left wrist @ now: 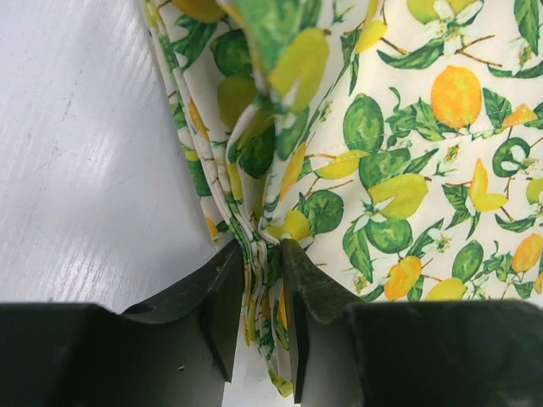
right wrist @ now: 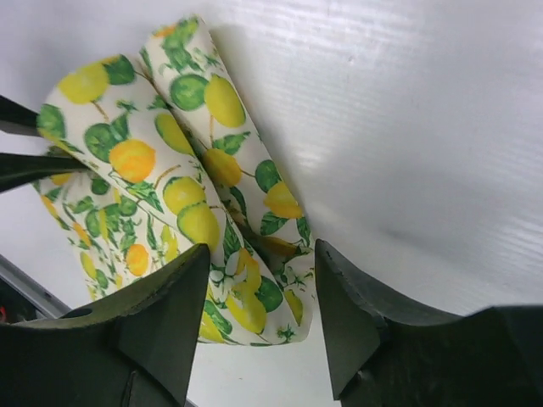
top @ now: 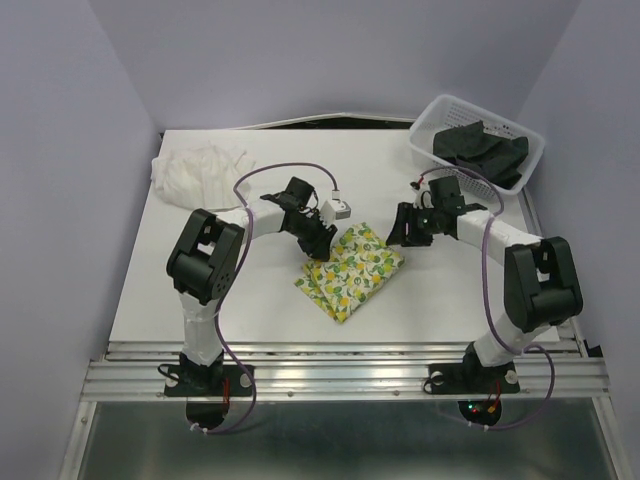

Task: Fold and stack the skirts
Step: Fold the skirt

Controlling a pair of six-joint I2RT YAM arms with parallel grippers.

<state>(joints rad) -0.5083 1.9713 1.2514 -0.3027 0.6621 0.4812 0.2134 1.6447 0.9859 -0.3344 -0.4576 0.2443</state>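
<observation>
1. Where the left gripper meets the cloth, its fingers are clenched on a bunched edge of the lemon-print skirt, with several layers pinched between them.
2. The rest of that skirt spreads ahead and to the right of those fingers, lying folded on the table.
3. The right gripper is released, fingers apart. A folded corner of the lemon-print skirt lies in the gap between them; whether either finger touches it I cannot tell.
4. The white skirt lies crumpled beyond the left fingers, well apart from them.
5. The black skirt sits in the basket, beyond the right fingers and well apart.
</observation>
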